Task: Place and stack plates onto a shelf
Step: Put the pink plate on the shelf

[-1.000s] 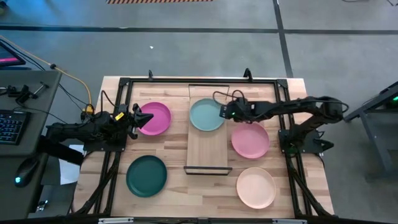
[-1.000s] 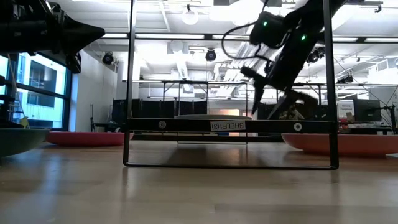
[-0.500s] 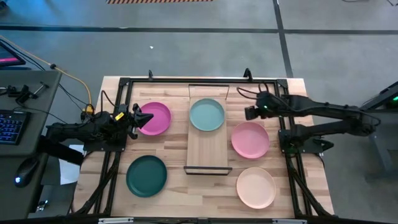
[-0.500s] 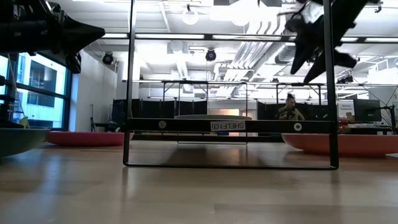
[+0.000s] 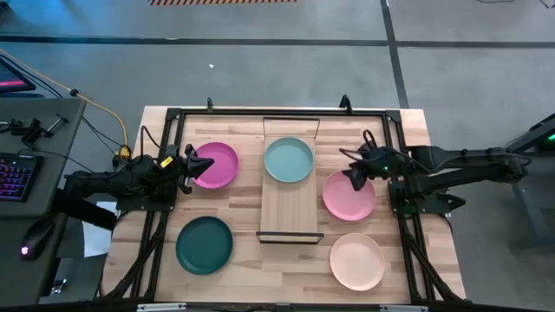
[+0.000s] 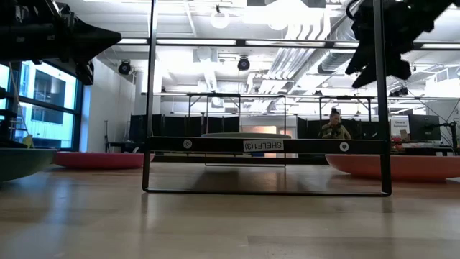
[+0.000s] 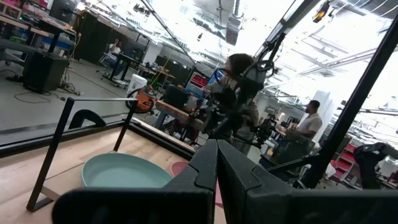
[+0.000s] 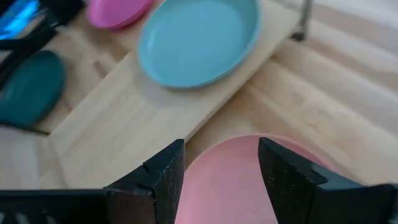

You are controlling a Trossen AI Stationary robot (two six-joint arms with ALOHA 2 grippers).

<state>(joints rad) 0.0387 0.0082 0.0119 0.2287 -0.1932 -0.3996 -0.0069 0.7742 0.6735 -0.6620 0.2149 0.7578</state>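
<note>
Right gripper [image 5: 349, 178] hangs over the upper left rim of the light pink plate [image 5: 349, 196], right of frame centre in the high view; its own wrist view shows the two dark fingers [image 8: 163, 176] spread apart with nothing between them and the pink plate directly beneath. Left gripper [image 5: 196, 165] sits at the left edge of the magenta plate [image 5: 214, 165], centre left in the high view; its wrist view shows the fingers [image 7: 207, 163] pressed together, holding nothing. The shelf [image 5: 290, 201] runs vertically through the frame centre in the high view, with the pale teal plate [image 5: 289, 159] resting on its upper part. The dark green plate [image 5: 205, 244] lies lower left and the cream plate [image 5: 356, 261] lower right, both on the table [image 5: 243, 208] and apart from the shelf. In the low view the shelf appears only as a black wire frame and a dark edge; the teal plate on it is reduced to a thin dark sliver [image 6: 246, 134], its colour not readable. The same view cuts off the green plate at the left edge and the cream plate at the right edge, and the right arm shows only as a dark silhouette at upper right. The cream plate appears in the high and low views. A person [image 6: 333, 124] is seated in the room behind, small and indistinct.
</note>
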